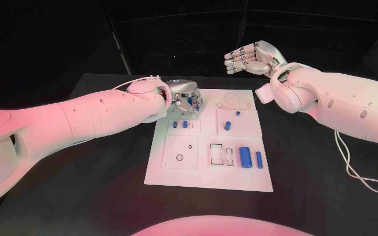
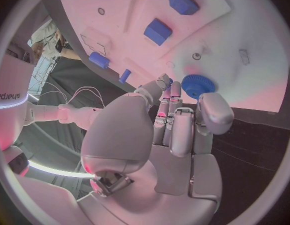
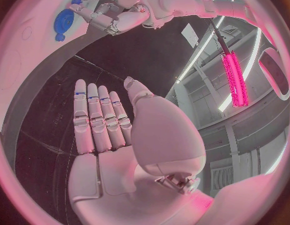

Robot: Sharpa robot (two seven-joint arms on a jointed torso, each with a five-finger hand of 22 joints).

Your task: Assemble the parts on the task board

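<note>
Head view: the task board (image 1: 206, 178) lies mid-table. The left hand (image 1: 185, 97) is down over the board's far left corner, fingers bunched toward the surface (whether they grip anything I cannot tell here). Blue parts on the board: two small pieces (image 1: 179, 123) just nearer than that hand, one oblong piece (image 1: 226, 125) at the board's middle, a thick cylinder (image 1: 245, 157) and a thin rod (image 1: 259, 160) toward its near right corner. The right hand (image 1: 250, 57) is raised beyond the board's far right corner, fingers curled, nothing in it.

Left wrist view: the left hand's fingertips (image 2: 167, 83) are close together beside a round blue ridged knob (image 2: 197, 85) on the board; contact unclear.

Right wrist view: the right hand's fingers (image 3: 99, 117) lie straight, side by side, empty.
</note>
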